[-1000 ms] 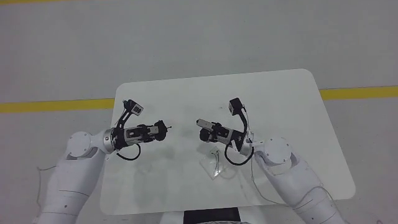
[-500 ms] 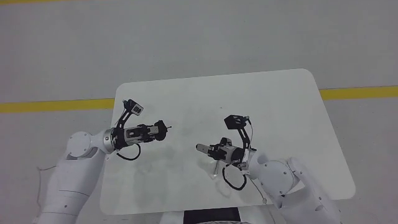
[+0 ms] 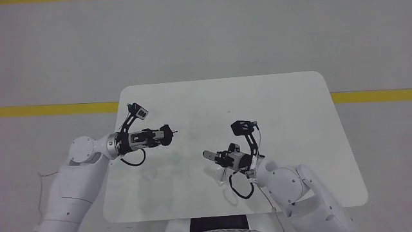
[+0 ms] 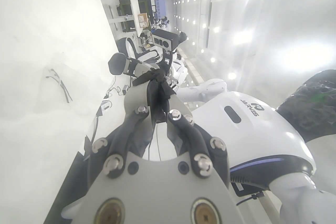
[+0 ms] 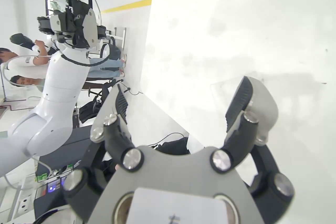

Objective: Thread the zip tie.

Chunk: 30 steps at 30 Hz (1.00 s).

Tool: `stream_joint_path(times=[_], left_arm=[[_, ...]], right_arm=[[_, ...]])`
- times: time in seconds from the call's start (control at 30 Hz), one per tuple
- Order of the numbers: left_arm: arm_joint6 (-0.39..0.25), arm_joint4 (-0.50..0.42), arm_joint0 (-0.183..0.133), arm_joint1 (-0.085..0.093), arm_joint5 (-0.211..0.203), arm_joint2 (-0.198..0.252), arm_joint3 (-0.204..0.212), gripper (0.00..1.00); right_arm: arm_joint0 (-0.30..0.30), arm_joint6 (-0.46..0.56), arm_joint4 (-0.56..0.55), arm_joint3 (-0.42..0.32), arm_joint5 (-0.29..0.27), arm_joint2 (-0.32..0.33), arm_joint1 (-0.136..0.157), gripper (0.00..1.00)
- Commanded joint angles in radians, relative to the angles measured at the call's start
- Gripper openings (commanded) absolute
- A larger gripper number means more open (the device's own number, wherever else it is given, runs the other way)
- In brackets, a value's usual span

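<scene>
My left gripper (image 3: 168, 134) hovers over the table's left half, shut on a black zip tie (image 4: 157, 83) whose thin tip (image 3: 174, 131) pokes out past the fingers. My right gripper (image 3: 207, 155) sits low over the table's middle, open, with nothing between its ribbed pads (image 5: 241, 97). In the right wrist view my right gripper (image 5: 181, 101) faces the left gripper (image 5: 76, 25), farther off. A clear bag with spare black zip ties (image 4: 61, 84) (image 3: 221, 179) lies flat on the table, partly under the right arm.
The white table (image 3: 290, 103) has rounded corners, and its front edge runs well clear of the right gripper. Grey floor with yellow lines surrounds it.
The right arm has swung toward the front edge and dropped lower, now covering part of the clear bag. The left arm has stayed still with the zip tie.
</scene>
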Motion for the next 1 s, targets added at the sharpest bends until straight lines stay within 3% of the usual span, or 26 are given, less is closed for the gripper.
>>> stream_joint_path(times=[0.0,0.43,0.53,0.73,0.97], left_arm=[[0.0,0.0,0.0,0.0,0.0,0.0,0.0,0.0],[0.0,0.0,0.0,0.0,0.0,0.0,0.0,0.0],[0.0,0.0,0.0,0.0,0.0,0.0,0.0,0.0],[0.0,0.0,0.0,0.0,0.0,0.0,0.0,0.0],[0.0,0.0,0.0,0.0,0.0,0.0,0.0,0.0]], right_arm=[[0.0,0.0,0.0,0.0,0.0,0.0,0.0,1.0],[0.001,-0.011,-0.006,0.002,-0.006,-0.002,0.0,1.0],[0.001,-0.007,-0.051,-0.013,0.02,-0.024,0.001,1.0],[0.005,0.073,-0.167,-0.026,0.044,-0.063,-0.004,1.0],[0.048,0.264,-0.277,0.0,0.044,-0.06,-0.036,1.0]])
